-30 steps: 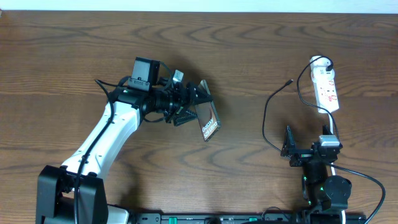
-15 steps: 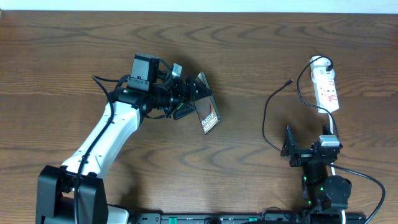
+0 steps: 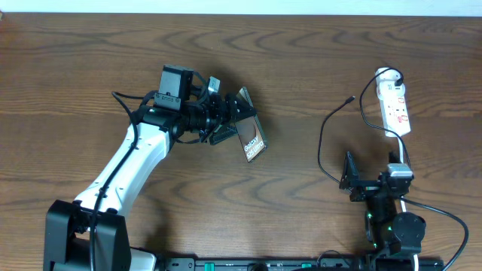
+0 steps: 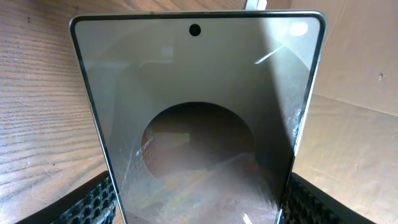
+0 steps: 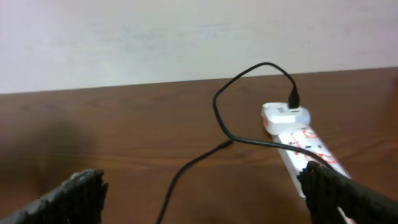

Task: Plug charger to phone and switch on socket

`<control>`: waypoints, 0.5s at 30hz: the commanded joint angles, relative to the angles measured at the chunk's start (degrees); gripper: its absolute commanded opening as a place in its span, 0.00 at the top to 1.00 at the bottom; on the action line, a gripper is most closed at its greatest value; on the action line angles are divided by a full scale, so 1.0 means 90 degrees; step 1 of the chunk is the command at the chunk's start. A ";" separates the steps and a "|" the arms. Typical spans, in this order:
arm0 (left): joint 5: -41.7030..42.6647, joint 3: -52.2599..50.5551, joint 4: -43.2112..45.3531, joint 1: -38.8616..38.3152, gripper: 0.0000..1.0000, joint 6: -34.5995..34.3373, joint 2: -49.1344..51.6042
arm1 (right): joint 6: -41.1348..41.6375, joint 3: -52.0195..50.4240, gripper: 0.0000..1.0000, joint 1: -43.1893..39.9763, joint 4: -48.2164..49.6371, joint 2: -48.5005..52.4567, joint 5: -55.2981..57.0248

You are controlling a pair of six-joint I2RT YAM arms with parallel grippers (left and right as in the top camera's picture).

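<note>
My left gripper [image 3: 235, 126] is shut on the phone [image 3: 253, 141], a dark slab with "Galaxy" lettering, held tilted above the table centre-left. In the left wrist view the phone's glossy screen [image 4: 199, 118] fills the frame between my two fingers [image 4: 199, 208]. The charger cable [image 3: 324, 143] lies on the table at right, its connector tip [image 3: 351, 98] free, its black plug [image 3: 397, 77] in the far end of the white socket strip [image 3: 395, 107]. My right gripper [image 3: 352, 179] is open and empty, near the front edge, below the strip. In the right wrist view I see the cable [image 5: 217, 112] and the strip [image 5: 298, 140] ahead.
The white cord of the strip [image 3: 401, 150] runs down toward my right arm base. A pale wall [image 5: 186, 37] stands behind the table's far edge. Bare brown wood [image 3: 316, 53] lies between the two arms.
My left gripper has moved the phone slightly toward the table's far edge, then held still. The right arm has not moved.
</note>
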 commanded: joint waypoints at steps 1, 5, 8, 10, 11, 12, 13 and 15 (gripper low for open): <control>0.0100 0.0024 0.0056 0.0034 0.40 0.0083 -0.0211 | 0.2067 -0.0015 0.01 0.0039 -0.0005 -0.0056 -0.0272; 0.0100 0.0024 0.0056 0.0034 0.41 0.0080 -0.0211 | 0.4150 -0.0017 0.01 0.0044 0.0046 -0.0049 -0.0869; 0.0100 0.0024 0.0056 0.0034 0.41 0.0083 -0.0211 | 0.4617 -0.0015 0.01 0.0041 0.0114 -0.0046 -0.1501; 0.0100 0.0024 0.0056 0.0034 0.41 0.0080 -0.0211 | 0.4614 -0.0015 0.01 0.0041 0.0114 -0.0046 -0.1549; 0.0100 0.0024 0.0056 0.0034 0.41 0.0083 -0.0211 | 0.4614 -0.0015 0.01 0.0041 0.0114 -0.0046 -0.1535; 0.0100 0.0024 0.0056 0.0034 0.41 0.0080 -0.0211 | 0.4614 -0.0015 0.01 0.0041 0.0112 -0.0046 -0.1503; 0.0100 0.0024 0.0056 0.0034 0.40 0.0083 -0.0211 | 0.4571 -0.0015 0.01 0.0041 0.0112 -0.0046 -0.1593; 0.0102 0.0024 0.0053 0.0034 0.40 0.0080 -0.0211 | 0.4639 -0.0015 0.01 0.0041 0.0199 -0.0046 -0.1717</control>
